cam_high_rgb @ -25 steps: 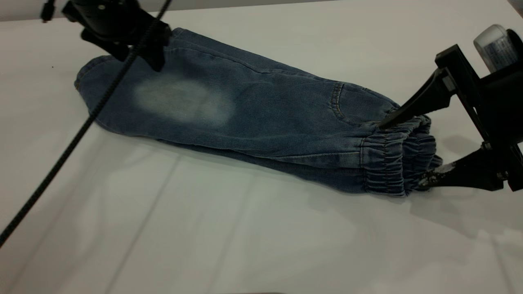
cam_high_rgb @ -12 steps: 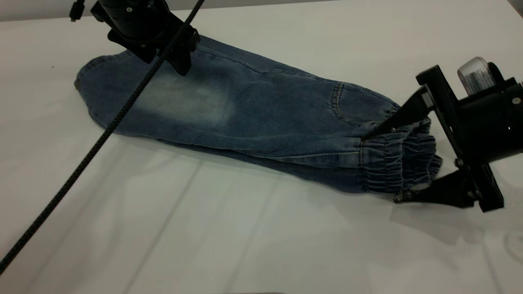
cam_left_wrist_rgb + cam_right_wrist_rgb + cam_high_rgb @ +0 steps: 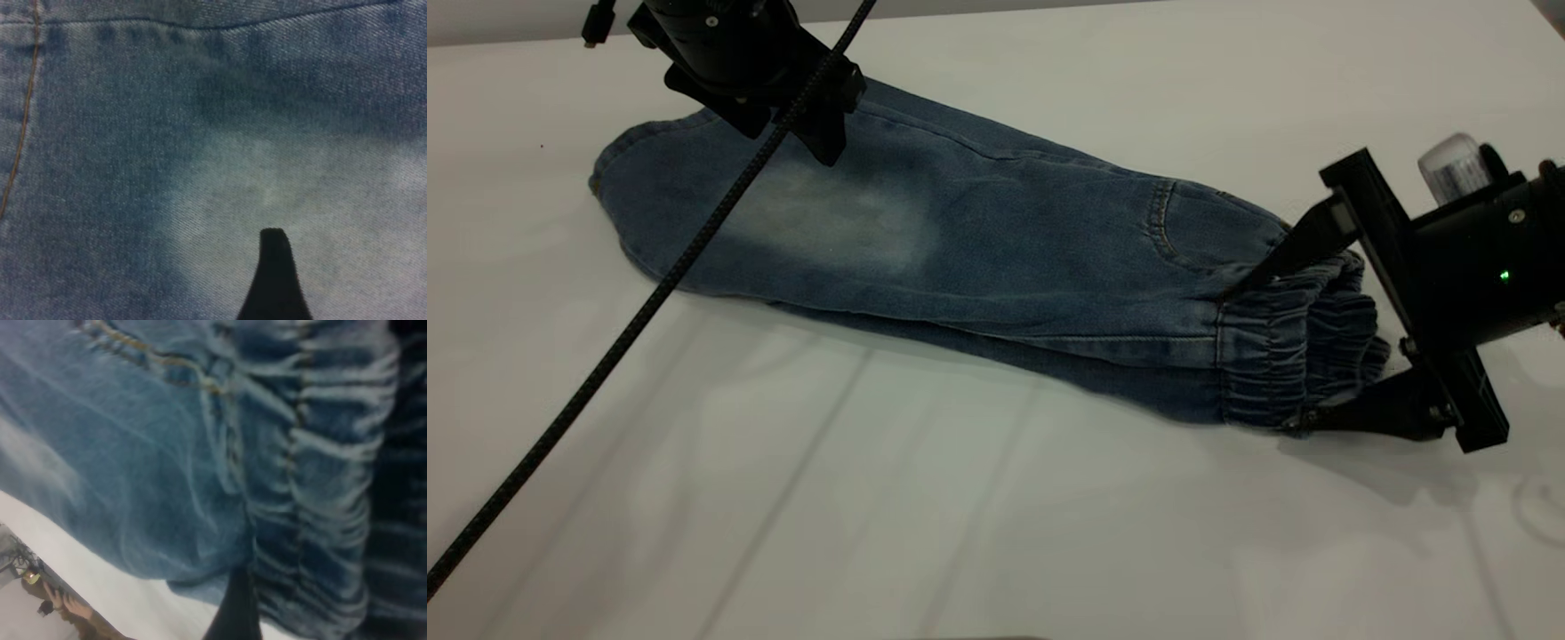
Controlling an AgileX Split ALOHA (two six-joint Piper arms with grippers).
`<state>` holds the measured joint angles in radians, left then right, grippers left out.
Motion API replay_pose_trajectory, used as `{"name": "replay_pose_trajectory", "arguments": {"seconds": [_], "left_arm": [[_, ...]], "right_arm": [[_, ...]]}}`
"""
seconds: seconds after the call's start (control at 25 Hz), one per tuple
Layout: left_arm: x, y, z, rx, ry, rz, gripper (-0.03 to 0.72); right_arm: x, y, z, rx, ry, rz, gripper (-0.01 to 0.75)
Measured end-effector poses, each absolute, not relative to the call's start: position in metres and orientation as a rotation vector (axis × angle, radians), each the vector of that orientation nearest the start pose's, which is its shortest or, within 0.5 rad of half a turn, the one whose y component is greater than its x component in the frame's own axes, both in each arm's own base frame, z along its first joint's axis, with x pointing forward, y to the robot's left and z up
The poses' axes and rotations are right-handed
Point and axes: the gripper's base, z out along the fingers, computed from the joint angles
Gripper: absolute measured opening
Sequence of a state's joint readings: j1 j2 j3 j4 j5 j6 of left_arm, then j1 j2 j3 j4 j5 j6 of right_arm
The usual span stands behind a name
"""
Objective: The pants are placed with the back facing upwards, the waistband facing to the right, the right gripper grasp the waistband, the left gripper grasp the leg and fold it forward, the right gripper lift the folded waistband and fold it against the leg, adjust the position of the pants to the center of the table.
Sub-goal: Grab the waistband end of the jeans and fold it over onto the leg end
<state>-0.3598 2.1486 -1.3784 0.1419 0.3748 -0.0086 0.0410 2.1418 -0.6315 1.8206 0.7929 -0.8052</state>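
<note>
The pants (image 3: 996, 249) lie folded lengthwise across the table (image 3: 871, 498), with a pale faded patch (image 3: 836, 218) on the leg and a back pocket (image 3: 1200, 231) near the waistband (image 3: 1294, 342) at the right. My right gripper (image 3: 1258, 360) is open and straddles the waistband, one finger on top and one low at its near edge. Close up, the ruched waistband (image 3: 320, 473) fills the right wrist view beside one finger (image 3: 233, 613). My left gripper (image 3: 787, 142) hovers open above the leg's far edge. Its one visible finger (image 3: 273, 273) hangs over the faded denim (image 3: 200, 167).
A black cable (image 3: 623, 329) trails from the left arm across the near left of the table. The table's far edge runs just behind the left gripper. At the edge of the right wrist view a person's hand (image 3: 73, 608) shows beyond the table.
My left gripper moved right from the cuff towards the faded patch, then held still. My right gripper slid left and lower, further over the waistband, still open.
</note>
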Motion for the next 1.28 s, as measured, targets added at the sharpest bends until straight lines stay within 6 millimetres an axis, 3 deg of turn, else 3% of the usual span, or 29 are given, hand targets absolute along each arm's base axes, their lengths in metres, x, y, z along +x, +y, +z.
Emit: {"name": "replay_pose_trajectory", "arguments": {"seconds": [0.2,0.32,0.44,0.64,0.72,1.04,1.28], "left_arm": [[0.412,-0.15,0.118,0.612,2.563,-0.01,0.508],[0.411,-0.15,0.117,0.615,2.574,-0.007,0.508],[0.409,-0.154,0.117,0.629,2.579,-0.007,0.508],[0.401,-0.175,0.117,0.697,2.557,-0.027,0.508],[0.397,-0.186,0.115,0.728,2.544,-0.037,0.508],[0.371,-0.239,0.095,0.884,2.5,-0.102,0.508],[0.353,-0.264,0.071,0.982,2.508,-0.117,0.508]], "right_arm": [[0.27,0.074,0.03,1.353,2.649,1.306,0.582],[0.271,0.073,0.028,1.367,2.652,1.281,0.53],[0.271,0.071,0.027,1.376,2.658,1.24,0.414],[0.271,0.068,0.024,1.376,2.668,1.176,0.12],[0.271,0.068,0.024,1.351,2.674,1.172,0.058],[0.272,0.068,0.028,1.038,2.721,1.149,0.044],[0.282,0.067,0.062,0.798,2.642,1.117,0.043]]}}
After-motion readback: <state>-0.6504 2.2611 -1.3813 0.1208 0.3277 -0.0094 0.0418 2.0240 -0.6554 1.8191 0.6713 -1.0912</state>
